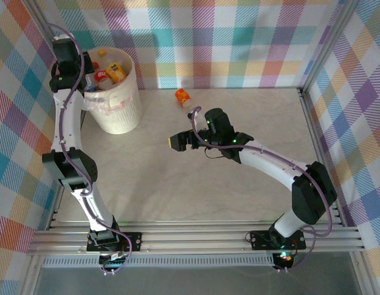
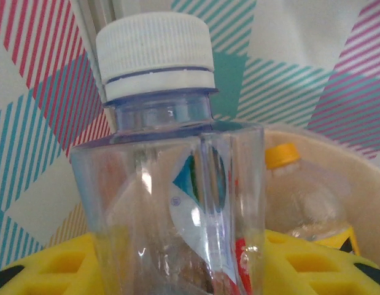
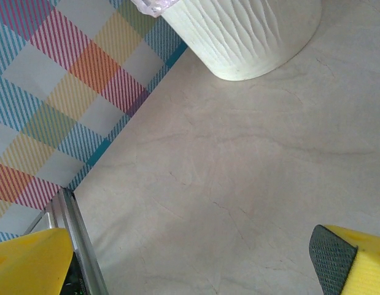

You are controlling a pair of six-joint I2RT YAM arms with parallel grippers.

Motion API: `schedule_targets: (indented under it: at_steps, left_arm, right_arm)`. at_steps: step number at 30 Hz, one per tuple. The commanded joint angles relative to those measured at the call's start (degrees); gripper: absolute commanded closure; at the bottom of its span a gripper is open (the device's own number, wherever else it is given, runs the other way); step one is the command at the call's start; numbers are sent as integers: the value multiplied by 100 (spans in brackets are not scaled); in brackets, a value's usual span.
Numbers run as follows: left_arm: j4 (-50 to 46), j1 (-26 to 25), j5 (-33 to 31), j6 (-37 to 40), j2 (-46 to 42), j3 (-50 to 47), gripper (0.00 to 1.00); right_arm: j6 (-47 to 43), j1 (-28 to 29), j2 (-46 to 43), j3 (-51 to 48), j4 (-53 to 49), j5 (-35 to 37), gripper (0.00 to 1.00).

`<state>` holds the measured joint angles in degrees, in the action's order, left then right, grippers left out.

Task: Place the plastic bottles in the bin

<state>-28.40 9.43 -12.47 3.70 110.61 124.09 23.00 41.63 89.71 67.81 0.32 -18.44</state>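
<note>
My left gripper (image 2: 177, 270) is shut on a clear plastic bottle (image 2: 171, 203) with a white cap (image 2: 156, 55), its yellow fingers (image 2: 48, 267) on either side of the body. In the top view this gripper (image 1: 85, 82) hangs at the left rim of the cream-white bin (image 1: 119, 114). The bin holds several bottles, one of them with a yellow cap (image 2: 282, 155). An orange-labelled bottle (image 1: 183, 97) lies on the table at the back. My right gripper (image 1: 180, 142) hovers open over the middle of the table with nothing between its fingers (image 3: 355, 261). The bin's ribbed wall (image 3: 251, 31) is at the top of the right wrist view.
Checked fabric walls (image 1: 239, 43) close off the back and both sides. An aluminium rail (image 3: 79, 239) runs along the table's left edge. Bare marbled tabletop (image 1: 177, 190) stretches between the bin and the arm bases.
</note>
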Motion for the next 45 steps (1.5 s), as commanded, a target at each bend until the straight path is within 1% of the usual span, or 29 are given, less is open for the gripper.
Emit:
schedule_targets:
  at_steps: [1, 4, 6, 8, 10, 15, 24, 27, 30, 34, 36, 38, 41, 43, 45]
  left_arm:
    - [-357, 145, 5, 409, 218, 344, 49]
    - [-810, 179, -148, 413, 608, 871, 45]
    - [-1224, 177, -328, 309, 923, 1429, 36]
    - [-1617, 182, -535, 104, 1191, 2038, 24]
    - [-1842, 177, -503, -75, 1288, 2415, 20]
    - [-1849, 176, -139, -482, 1032, 2429, 11]
    - [-2035, 182, 599, -1051, 637, 2337, 6]
    - [-1923, 182, 1110, -1240, 414, 2033, 4]
    - [-1533, 182, 1438, -1475, 50, 1397, 0]
    - [-981, 180, 1985, -1844, -538, 468, 0]
    - [-633, 175, 2335, -2090, -819, -10, 0]
    - [-348, 173, 2849, -2361, -1036, -351, 0]
    - [-67, 122, 3537, -2767, -1338, -774, 0]
    - [395, 48, 3890, -3112, -1689, -1382, 0]
    - [1003, -105, 4004, -3399, -2065, -1959, 0]
  right_arm:
    - [-156, 30, -8, 18, -79, 16, 0]
    - [-165, 29, 37, 83, -161, 16, 0]
    - [-173, 28, 55, 108, -189, 24, 0]
    - [-183, 30, 59, 110, -221, 55, 0]
    - [-178, 30, 64, 103, -224, 77, 0]
    - [-139, 29, 86, 101, -226, 117, 0]
    - [-109, 29, 131, 110, -199, 349, 0]
    - [-149, 25, 153, 127, -221, 503, 0]
    - [-363, 21, 230, 204, -307, 617, 0]
    - [-929, 4, 449, 441, -527, 1008, 0]
    - [-1214, -44, 634, 630, -697, 1274, 0]
    - [-1403, -137, 870, 901, -901, 1487, 0]
    - [-1423, -347, 1277, 1307, -1127, 1564, 0]
    - [-1357, -497, 1576, 1574, -1207, 1580, 0]
    - [-1252, -684, 1920, 1879, -1318, 1583, 0]
